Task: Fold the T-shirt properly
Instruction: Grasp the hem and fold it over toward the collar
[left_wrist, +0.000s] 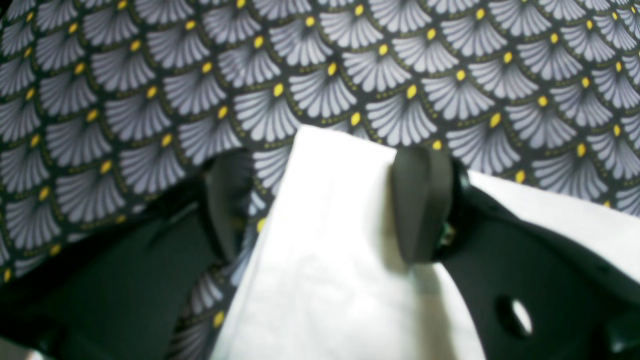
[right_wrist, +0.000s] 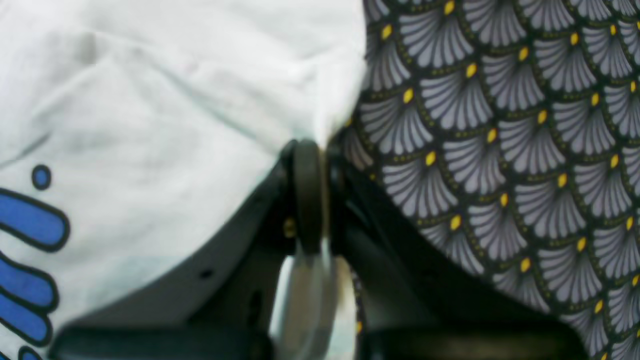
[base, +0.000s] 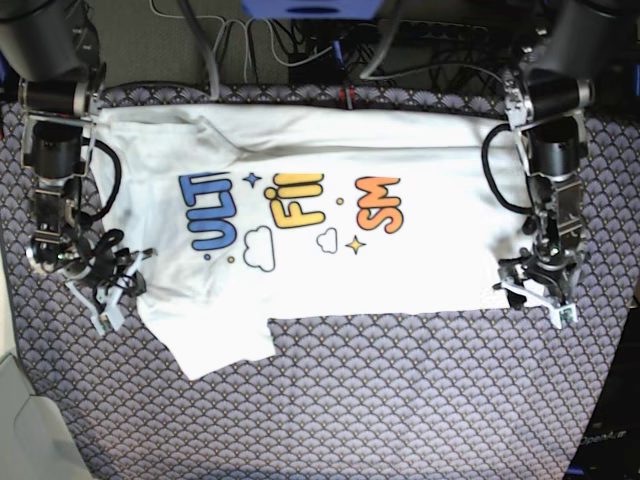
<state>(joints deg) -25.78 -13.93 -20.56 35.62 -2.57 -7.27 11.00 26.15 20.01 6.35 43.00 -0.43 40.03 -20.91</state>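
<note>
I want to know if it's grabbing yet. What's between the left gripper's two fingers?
In the left wrist view, a white edge of the T-shirt lies between the open left gripper fingers, over the patterned tablecloth.

A table covered in dark cloth patterned with grey fan-shaped scales and small yellow dots carries a single white T-shirt, spread flat across its far half. The shirt lies print-side up, showing partial blue, yellow and orange lettering with small clouds and stars. Its top edge runs close to the table's far edge, where cables hang behind. One sleeve juts toward the near side at lower left of the base view. The wrist views show the shirt's white edges lying on the patterned cloth. The table's near half shows only the cloth.
</note>
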